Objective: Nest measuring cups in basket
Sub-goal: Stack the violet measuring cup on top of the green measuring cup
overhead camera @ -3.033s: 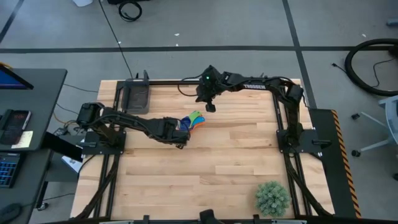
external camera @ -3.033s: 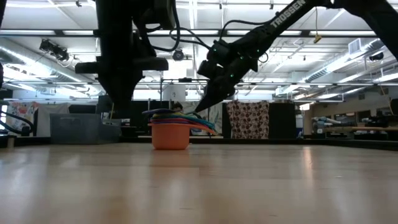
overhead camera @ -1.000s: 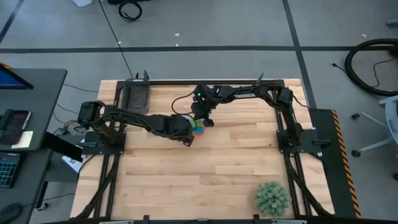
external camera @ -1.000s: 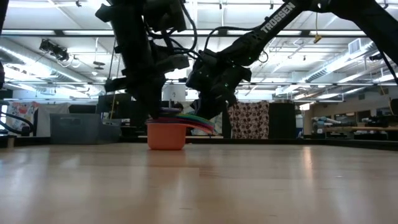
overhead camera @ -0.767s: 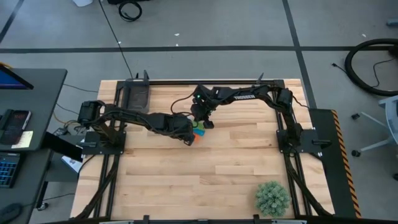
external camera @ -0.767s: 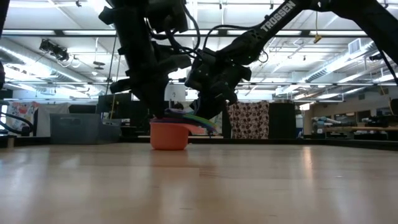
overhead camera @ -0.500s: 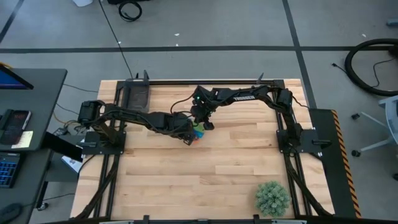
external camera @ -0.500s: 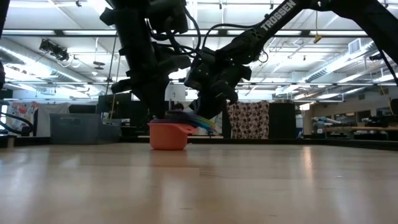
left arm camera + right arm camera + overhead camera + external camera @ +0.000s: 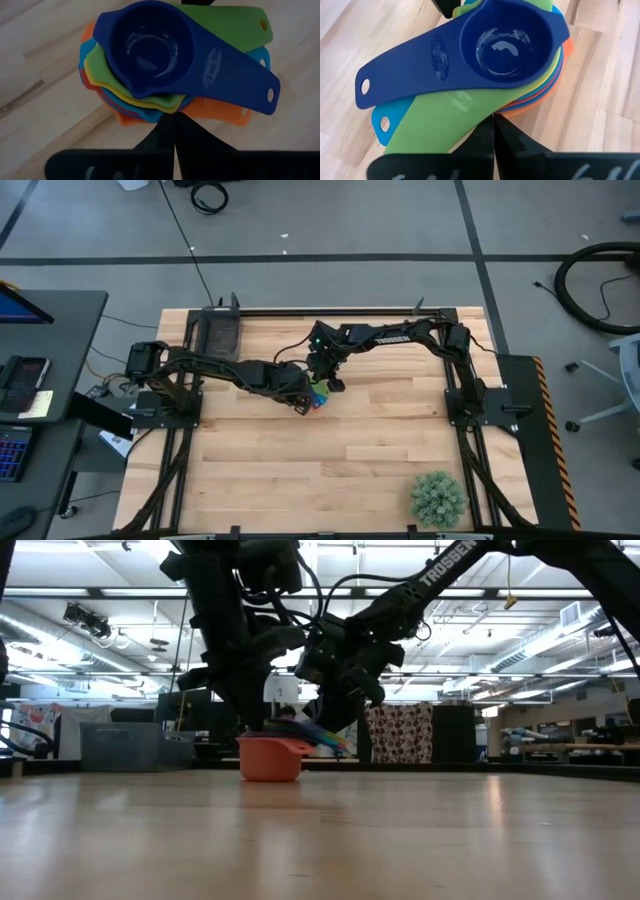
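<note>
**At Desk Centre: Nested Cup Stack Awaiting Transfer to Basket**

At the middle of the pale wooden desk (image 9: 330, 460), the stack of small round plastic measuring cups (image 9: 318, 392) is sitting nested, orange cup at the bottom and dark blue cup (image 9: 165, 50) on top, with the flat handles fanning to one side. The left pincer (image 9: 300, 398) and the right pincer (image 9: 332, 380) are flanking the stack from opposite sides, each with its fingers pressed together and pinching nothing.

To do this step well, the operator is advised to keep the stack square: both closed tips are working best as pushers or steadying stops, applied low on the orange cup (image 9: 270, 758) rather than on the loose handles, which could splay the nest.

The low-walled dark grey-brown rectangular basket (image 9: 220, 335) is lying at the far left corner of the desk, well apart from the stack. The left arm is spanning the path between them. The spiky green plant ball (image 9: 438, 498) is standing at the near right corner, out of the way.
</note>
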